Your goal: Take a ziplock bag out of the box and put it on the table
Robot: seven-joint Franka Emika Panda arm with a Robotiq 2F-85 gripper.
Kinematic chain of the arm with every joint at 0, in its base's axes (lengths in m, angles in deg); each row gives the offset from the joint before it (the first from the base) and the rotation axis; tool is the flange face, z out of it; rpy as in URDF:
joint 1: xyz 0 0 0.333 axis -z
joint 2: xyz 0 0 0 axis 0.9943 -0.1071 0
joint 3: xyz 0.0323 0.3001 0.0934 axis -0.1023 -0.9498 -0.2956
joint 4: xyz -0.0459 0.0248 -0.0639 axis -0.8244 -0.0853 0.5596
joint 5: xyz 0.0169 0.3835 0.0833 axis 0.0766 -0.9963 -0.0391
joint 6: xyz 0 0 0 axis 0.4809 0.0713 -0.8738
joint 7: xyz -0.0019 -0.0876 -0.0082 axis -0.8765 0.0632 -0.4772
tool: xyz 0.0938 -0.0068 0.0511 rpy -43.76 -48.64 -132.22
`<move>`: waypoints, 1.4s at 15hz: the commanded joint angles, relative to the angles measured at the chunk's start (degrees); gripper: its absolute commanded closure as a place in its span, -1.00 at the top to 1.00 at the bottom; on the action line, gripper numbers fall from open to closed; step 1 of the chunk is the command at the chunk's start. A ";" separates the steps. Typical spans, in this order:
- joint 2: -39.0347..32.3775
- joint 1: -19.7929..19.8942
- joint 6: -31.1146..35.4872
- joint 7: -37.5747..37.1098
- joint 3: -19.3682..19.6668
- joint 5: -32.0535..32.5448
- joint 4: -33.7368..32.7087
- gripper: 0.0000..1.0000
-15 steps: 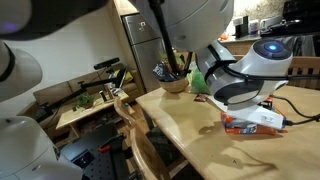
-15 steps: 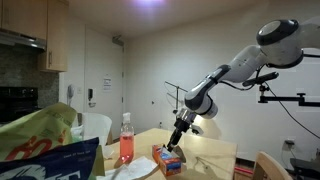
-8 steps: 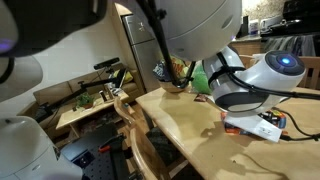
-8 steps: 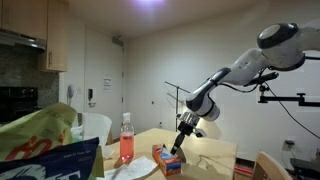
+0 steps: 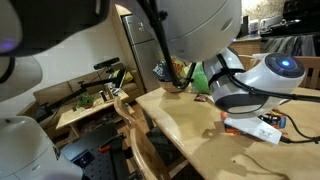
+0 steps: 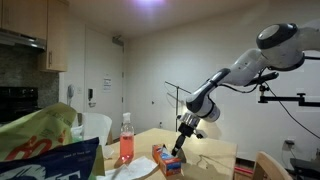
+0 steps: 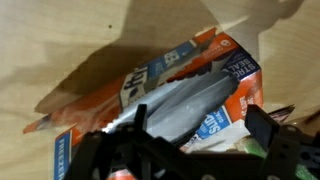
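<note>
— Well, where do we find the bag?
— In the wrist view, we see the bag (image 7: 190,100), greyish and see-through, lying across the open orange and blue box (image 7: 150,75). One end seems tucked inside. The box lies flat on the pale wooden table (image 7: 60,50).
— And the claw?
— We see the claw (image 7: 200,125) just over the bag. Its dark fingers (image 7: 262,125) are spread wide, one on each side, and grip nothing.
— What else do we see?
— In an exterior view, a pink bottle (image 6: 126,143) stands near the box.
</note>
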 commanded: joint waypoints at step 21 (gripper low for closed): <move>-8.25 2.74 -0.86 -0.55 -3.76 -9.42 -8.39 0.87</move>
